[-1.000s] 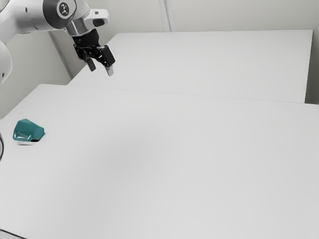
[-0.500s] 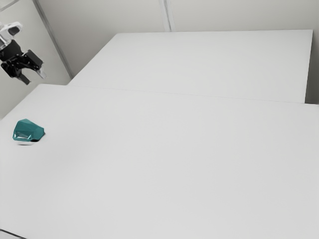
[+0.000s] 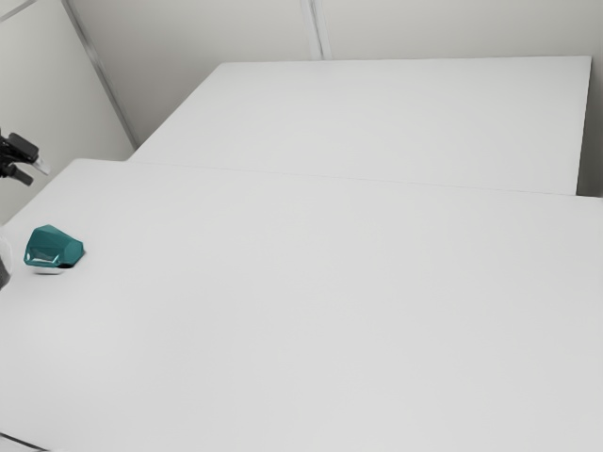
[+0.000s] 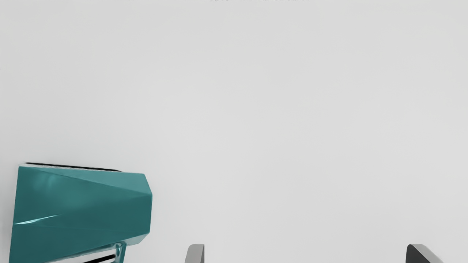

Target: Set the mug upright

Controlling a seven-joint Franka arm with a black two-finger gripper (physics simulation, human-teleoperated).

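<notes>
The faceted teal mug (image 3: pixel 54 247) lies on its side on the white table (image 3: pixel 330 301), toward the exterior view's left, so righting it is left to do, while the gripper (image 4: pixel 305 252), jaws parted and empty, hangs clear of it.

On the exterior view's left I see my black jaws standing apart, higher in the picture than the teal mug (image 3: pixel 55 249) and clear of it. The mug lies on its side on the white worktop (image 3: pixel 330 301); a pale panel (image 3: pixel 377 118) stretches behind, before a wall (image 3: pixel 452 28).
</notes>
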